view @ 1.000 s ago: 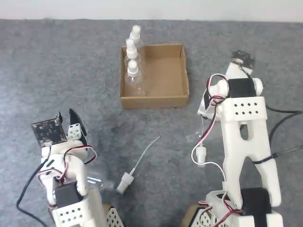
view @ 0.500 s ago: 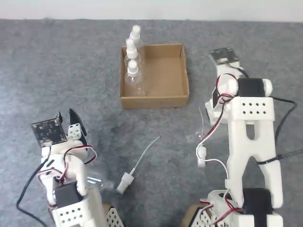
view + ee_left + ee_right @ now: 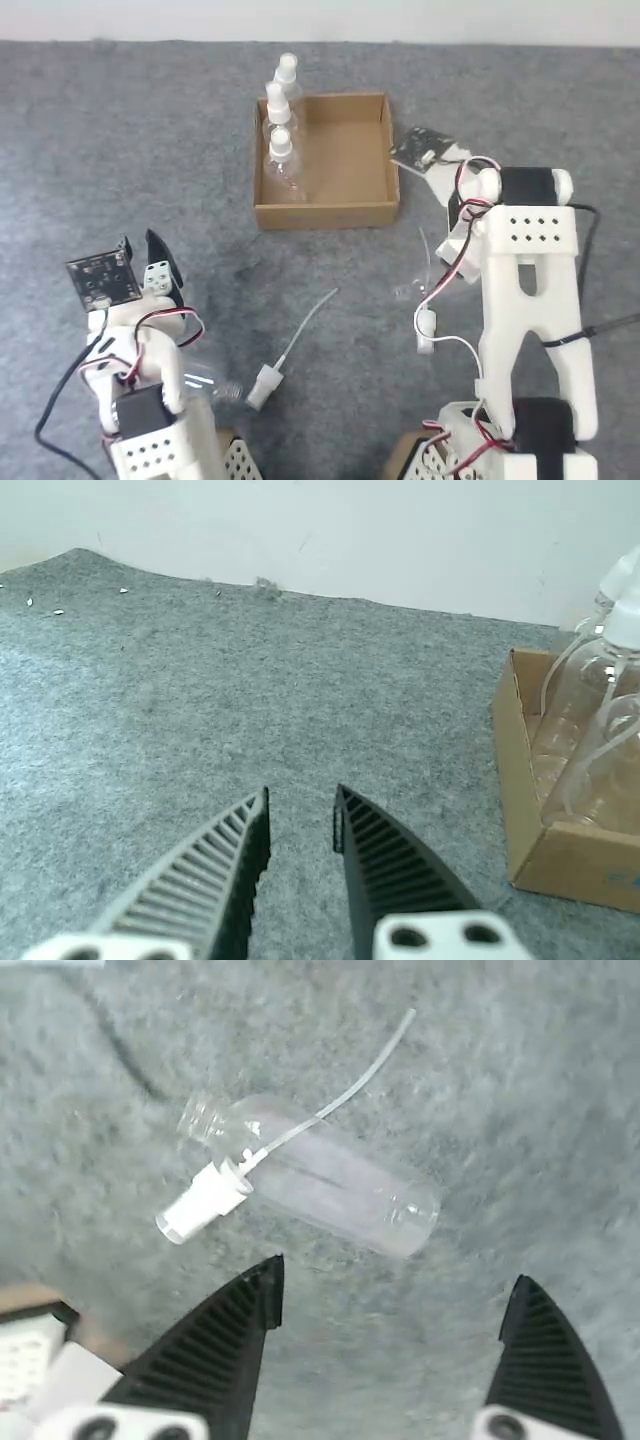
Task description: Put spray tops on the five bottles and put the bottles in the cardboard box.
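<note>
Your right pincer (image 3: 398,1272) hangs with its jaws spread wide and nothing between them. Just below and ahead of its fingertips an uncapped bottle (image 3: 340,1190) lies on its side on the grey bench (image 3: 530,1080). A spray top (image 3: 205,1205) lies loose against that bottle's neck, not screwed on, and its thin tube crosses the bottle's shoulder and points away from the pincer. Your left pincer (image 3: 300,795) hovers low over the bench with its fingers parted by a narrow gap, pinching nothing. The cardboard box (image 3: 530,780) sits well ahead of it, off toward the right arm's side. Three topped bottles (image 3: 276,110) stand upright in a row in the box, along the wall on the left pincer's side. Behind the left pincer, close to that arm's base, a second bottle (image 3: 205,385) lies on the bench, and a second spray top (image 3: 265,383) lies just beside its mouth.
</note>
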